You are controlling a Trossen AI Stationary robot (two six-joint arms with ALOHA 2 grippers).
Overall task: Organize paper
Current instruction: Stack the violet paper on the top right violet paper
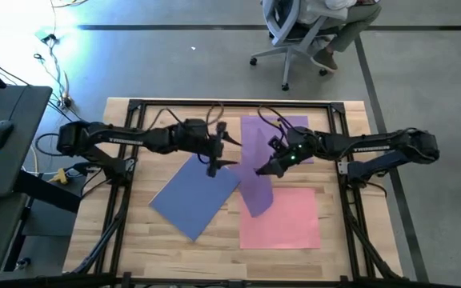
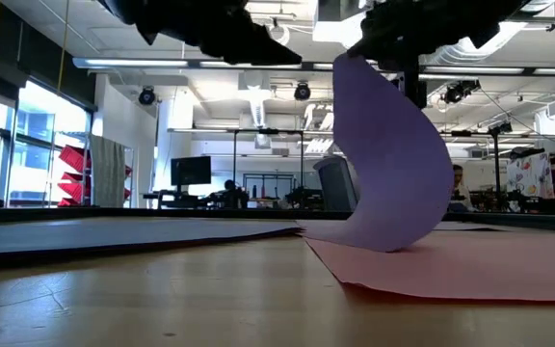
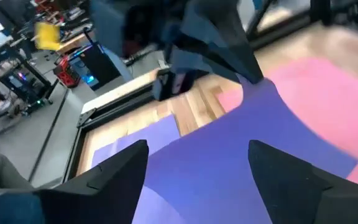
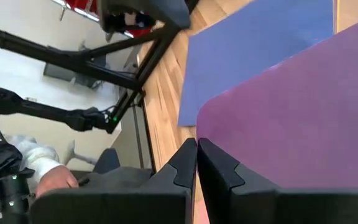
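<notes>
**A:** ok, top-down view first; wooden table (image 1: pixel 118 240) with a black frame around it; the left gripper (image 1: pixel 214 158) hangs over the far corner of the periwinkle sheet (image 1: pixel 192 196), which lies flat and skewed on the left half; what's the right arm doing?

**B:** the right gripper (image 1: pixel 261 170) is near the middle, clenched on the purple sheet (image 1: pixel 256 172); that sheet runs from the far side toward the near side and overlaps the pink sheet (image 1: pixel 282 218), which lies flat on the near right; another lilac sheet (image 1: pixel 298 126) shows at the far side under the right arm; an office chair (image 1: pixel 290 36) stands beyond the table with a person sitting in it.

**A:** low view; the purple sheet (image 2: pixel 388 164) is lifted at one end and curls down in a big arc, its lower edge resting on the pink sheet (image 2: pixel 470 265); the periwinkle one (image 2: pixel 114 236) lies flat on the left; both arms come in dark at the top, hard to tell which is which there.

**B:** left wrist view; left fingers (image 3: pixel 107 183) spread wide, released, nothing between them; the purple sheet (image 3: pixel 229 168) below, pink (image 3: pixel 328 99) beyond it.

**A:** right wrist view; fingers (image 4: pixel 173 174) pressed tight together, pinching the edge of the purple sheet (image 4: pixel 303 124); periwinkle (image 4: pixel 241 56) past it.
</notes>
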